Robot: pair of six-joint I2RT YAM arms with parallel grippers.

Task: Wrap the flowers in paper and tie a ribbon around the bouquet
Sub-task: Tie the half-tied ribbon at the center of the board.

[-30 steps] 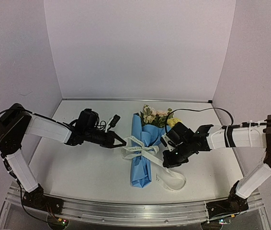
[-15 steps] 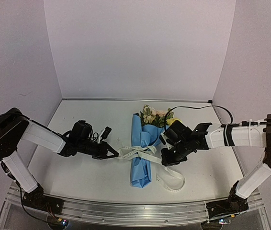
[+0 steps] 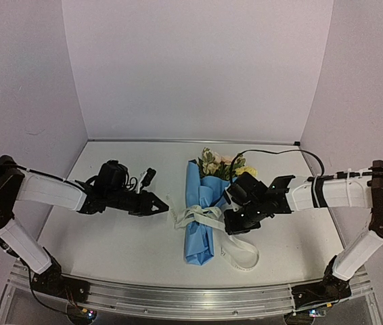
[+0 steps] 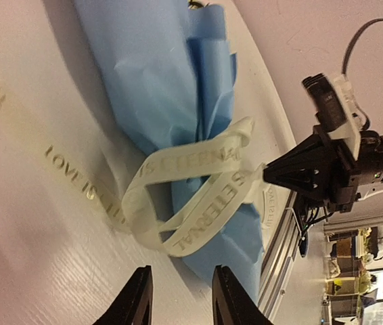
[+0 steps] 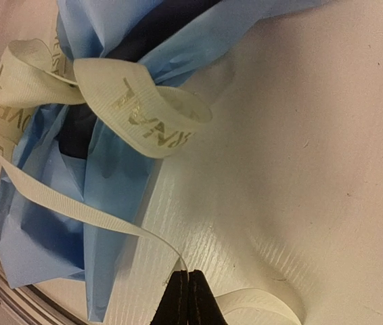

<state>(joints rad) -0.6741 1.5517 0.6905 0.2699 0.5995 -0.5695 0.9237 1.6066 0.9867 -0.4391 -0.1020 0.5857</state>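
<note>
Top external view: the left fingers (image 3: 155, 204) have let go of the ribbon (image 3: 201, 215) and backed off to the left. They now stand parted and empty just short of its loop, which has sagged back against the paper (image 3: 197, 247). The right fingers (image 5: 176, 301) stay clenched on the ribbon's trailing strand. The bundle lies mid-bench (image 3: 124, 244), flowers (image 3: 218, 164) poking out the far end. To my eye the ribbon looks loose, so the tying seems far from done.
</note>
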